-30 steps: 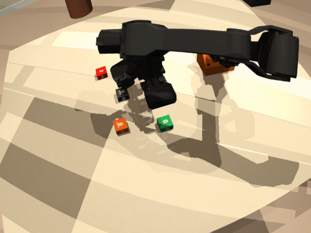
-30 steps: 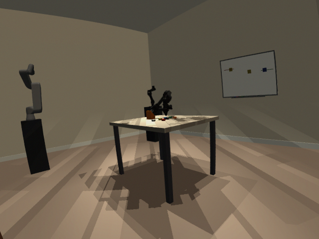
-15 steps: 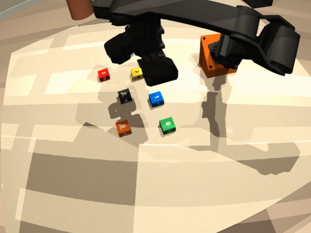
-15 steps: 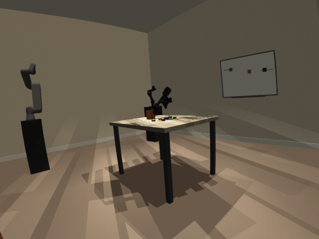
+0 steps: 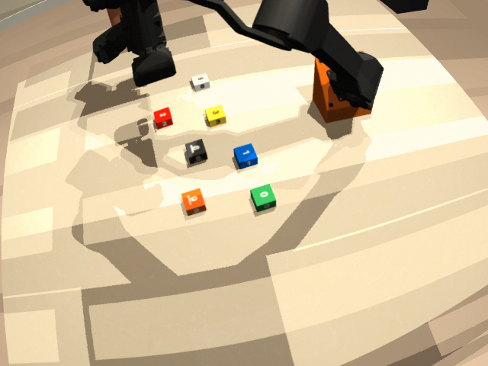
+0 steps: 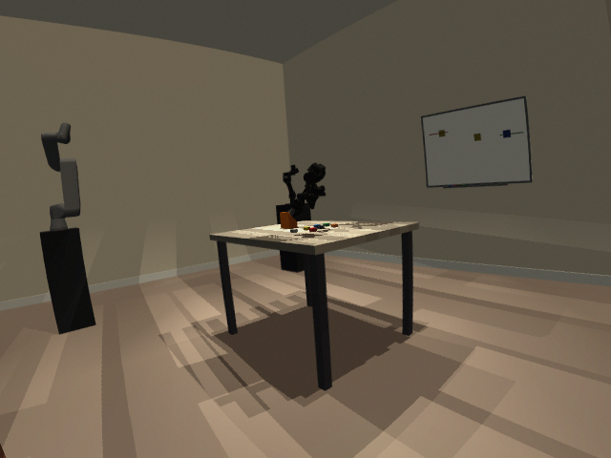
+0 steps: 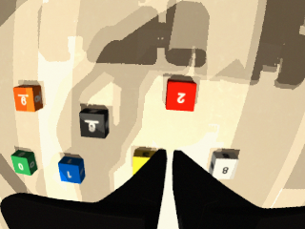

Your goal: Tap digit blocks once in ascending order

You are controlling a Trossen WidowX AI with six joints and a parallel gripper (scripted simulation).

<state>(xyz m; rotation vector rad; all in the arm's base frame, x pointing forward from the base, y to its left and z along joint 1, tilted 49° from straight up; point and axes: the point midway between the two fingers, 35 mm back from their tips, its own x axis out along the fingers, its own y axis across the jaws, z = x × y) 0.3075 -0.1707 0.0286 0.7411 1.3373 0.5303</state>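
Observation:
My gripper (image 7: pixel 168 156) is shut with nothing between its tips, above the table in the wrist view. It overlaps the yellow block 3 (image 5: pixel 215 115) (image 7: pixel 141 166). The red block 2 (image 5: pixel 163 117) (image 7: pixel 181 94) lies beyond the tips, and the white block 8 (image 5: pixel 200 81) (image 7: pixel 224 167) to their right. To the left are the blue block 1 (image 5: pixel 245 155) (image 7: pixel 71 169), green block 0 (image 5: pixel 263 197) (image 7: pixel 24 162), black block (image 5: pixel 196 151) (image 7: pixel 93 122) and orange block (image 5: pixel 193 201) (image 7: pixel 28 98). The last two carry a barred 6 or 9; I cannot tell which is which.
The arm's orange mount (image 5: pixel 321 94) (image 6: pixel 287 219) stands on the table (image 5: pixel 189 322) (image 6: pixel 266 243), right of the blocks in the top view. The black forearm (image 5: pixel 291 24) spans the back. The exterior view shows a grey arm (image 6: pixel 71 187) on a pedestal and a whiteboard (image 6: pixel 475 165).

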